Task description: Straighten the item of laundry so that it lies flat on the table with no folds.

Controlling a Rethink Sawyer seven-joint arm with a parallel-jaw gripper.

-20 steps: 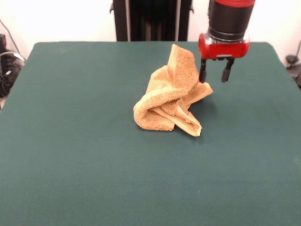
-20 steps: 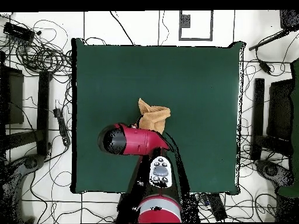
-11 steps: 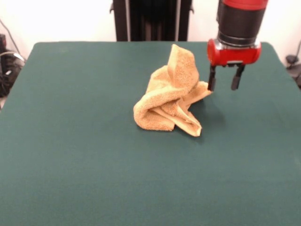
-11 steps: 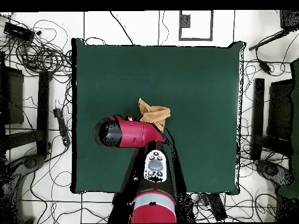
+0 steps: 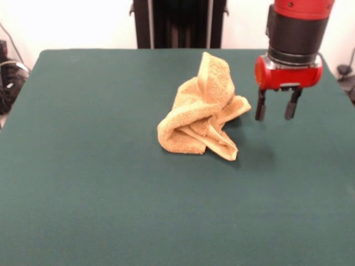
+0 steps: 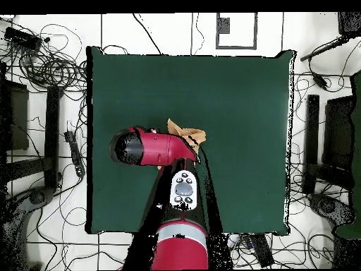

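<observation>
A: How's the light?
B: Bright, even, from above; the wall behind glares white.
A: Shadows?
B: A soft one on the desk point(image 5: 83, 183) just below the pincer point(image 5: 275, 105).

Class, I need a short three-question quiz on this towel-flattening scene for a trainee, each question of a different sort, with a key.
1. True or false: the towel lies flat on the table.
2. In the front view, the gripper is: A) clamped on the towel, B) hanging empty beside the towel's right edge, C) resting on the table at the far left.
3. Fill in: the gripper's jaws are ____ (open/shut).

Key: 1. False; it sits crumpled in a heap, with one fold standing up. 2. B. 3. Open, with nothing between them.
</observation>
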